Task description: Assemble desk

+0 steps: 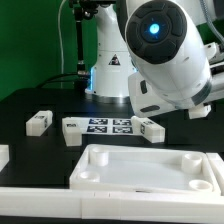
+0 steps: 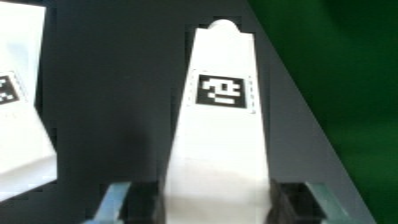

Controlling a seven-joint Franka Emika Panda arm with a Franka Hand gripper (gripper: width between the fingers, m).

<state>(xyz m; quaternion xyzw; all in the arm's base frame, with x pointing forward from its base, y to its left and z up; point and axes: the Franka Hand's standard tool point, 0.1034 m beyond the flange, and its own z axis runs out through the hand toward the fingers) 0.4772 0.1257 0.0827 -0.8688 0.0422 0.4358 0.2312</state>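
The white tabletop panel [image 1: 150,168], with a raised rim and round corner sockets, lies at the front of the table. Three white tagged legs lie behind it: one [image 1: 38,121], a second [image 1: 72,130] and a third [image 1: 150,127]. In the wrist view my gripper [image 2: 210,200] is shut on another white leg [image 2: 222,120], which carries a black-and-white tag and points away from the camera. Its fingers [image 2: 121,202] stand on either side of the leg. In the exterior view the arm's large white wrist [image 1: 165,50] hides the jaws and most of the held leg.
The marker board [image 1: 108,125] lies flat between the loose legs. A white part [image 1: 3,155] shows at the exterior view's left edge. A white tagged piece [image 2: 18,110] shows at the edge of the wrist view. A green backdrop stands behind the black table.
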